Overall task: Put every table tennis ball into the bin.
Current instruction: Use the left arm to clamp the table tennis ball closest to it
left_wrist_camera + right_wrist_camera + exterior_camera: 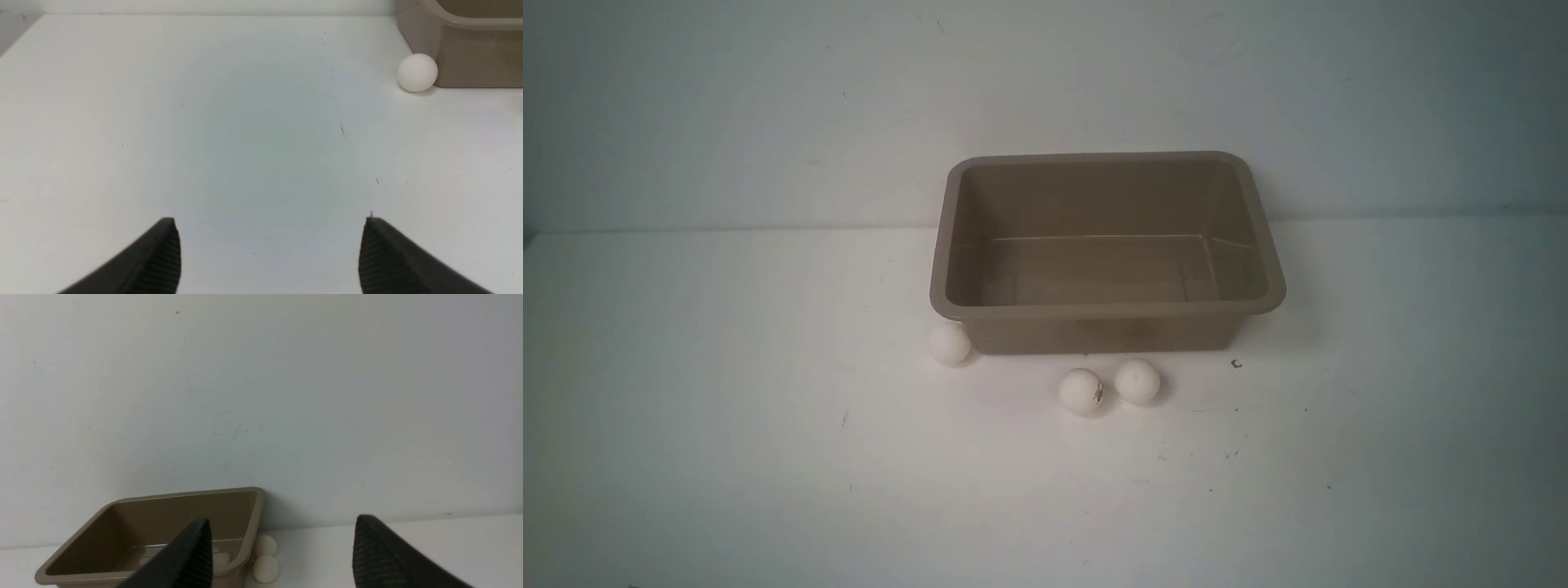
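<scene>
Corner ball [949,344] sits at bin [1107,311] near-left corner. Marked ball [1081,391] & plain ball [1137,381] lie side by side on counter [768,449], just nearer. L claw [270,222] & R claw [282,520] both apart, empty. Risk: finger clips bin wall or neighbour ball, so ball rolls away.

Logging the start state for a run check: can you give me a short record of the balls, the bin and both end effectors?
left ball: on the table, at the front left corner of the bin, seemingly touching it
middle ball: on the table, in front of the bin, apart from it
right ball: close beside the middle ball
bin: upright, nothing inside
left end effector: open, holding nothing
right end effector: open, holding nothing
</scene>
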Available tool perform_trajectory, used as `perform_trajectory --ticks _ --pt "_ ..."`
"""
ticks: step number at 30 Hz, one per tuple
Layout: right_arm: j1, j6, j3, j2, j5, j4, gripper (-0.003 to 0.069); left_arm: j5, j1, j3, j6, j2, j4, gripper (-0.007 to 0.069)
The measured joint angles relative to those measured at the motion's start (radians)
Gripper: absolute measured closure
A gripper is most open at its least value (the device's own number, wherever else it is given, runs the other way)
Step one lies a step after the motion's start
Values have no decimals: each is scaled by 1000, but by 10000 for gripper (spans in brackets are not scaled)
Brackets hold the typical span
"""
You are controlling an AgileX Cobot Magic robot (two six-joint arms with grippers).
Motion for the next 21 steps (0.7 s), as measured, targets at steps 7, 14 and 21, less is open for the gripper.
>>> perform_trajectory --ticks 7,14,21 --pt "0 0 0 0 0 3 236 0 0 0 0 0 0 94" --pt "0 -3 0 0 0 3 236 0 0 0 0 0 0 94" --pt "0 -5 0 0 2 9 236 -4 0 0 -4 0 -9 94"
